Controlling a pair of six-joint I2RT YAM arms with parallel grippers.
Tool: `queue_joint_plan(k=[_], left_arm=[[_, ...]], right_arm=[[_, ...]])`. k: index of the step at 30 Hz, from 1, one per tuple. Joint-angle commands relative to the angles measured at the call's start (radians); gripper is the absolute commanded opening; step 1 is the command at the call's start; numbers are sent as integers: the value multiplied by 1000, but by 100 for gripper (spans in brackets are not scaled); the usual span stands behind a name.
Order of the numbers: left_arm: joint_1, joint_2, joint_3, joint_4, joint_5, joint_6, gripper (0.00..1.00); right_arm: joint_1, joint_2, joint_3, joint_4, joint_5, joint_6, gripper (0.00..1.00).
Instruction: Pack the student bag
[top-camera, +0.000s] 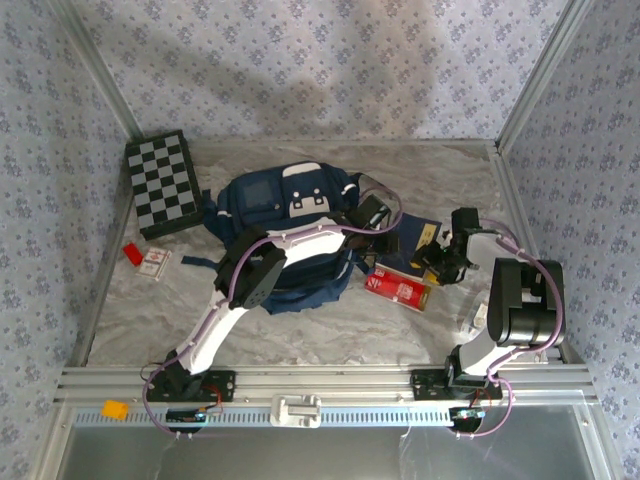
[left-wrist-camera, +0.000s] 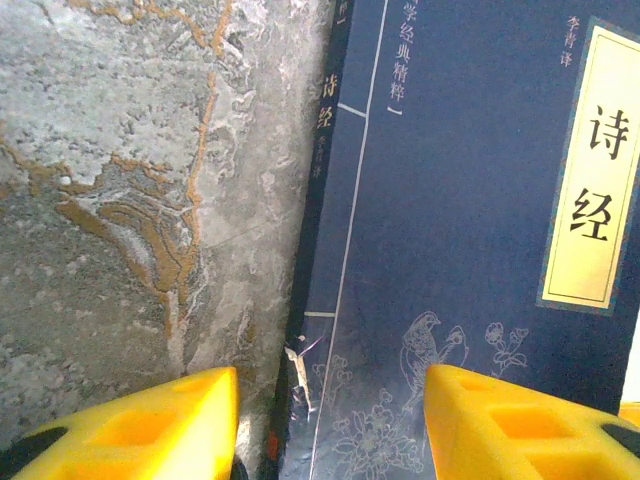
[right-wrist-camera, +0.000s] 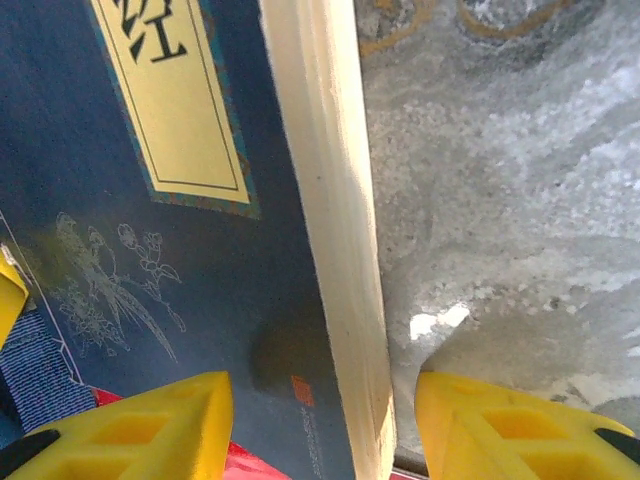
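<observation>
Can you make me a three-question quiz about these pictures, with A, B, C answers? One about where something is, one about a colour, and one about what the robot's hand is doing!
1. Where is the checkerboard compared with the student bag?
A) on top of it
B) to its left
C) inside it

2. What colour is the label on the dark blue book?
A) green
B) pink
C) yellow

3. How are the left end effector's fingers?
A) apart, astride the book's spine edge
B) shut tight
C) gripping a pencil

Answers:
1 B: the top view shows the board lying beside the bag.
2 C: the left wrist view shows it yellow.
3 A: a wide gap shows between them.
</observation>
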Motion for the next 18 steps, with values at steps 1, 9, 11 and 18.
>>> queue_joint_plan(k=[1, 9, 11, 18], left_arm=[[2, 12, 4, -20, 6, 5, 50], [1, 3, -11, -16, 2, -2, 50], [0, 2, -12, -13, 3, -2, 50], [-2, 3, -11, -13, 1, -3, 49]], right_arm=[[27, 5, 20, 135, -26, -42, 52], [23, -28, 34, 114, -28, -65, 51], [22, -41, 34, 121, -40, -74, 50], [8, -86, 15, 115, -73, -77, 44]])
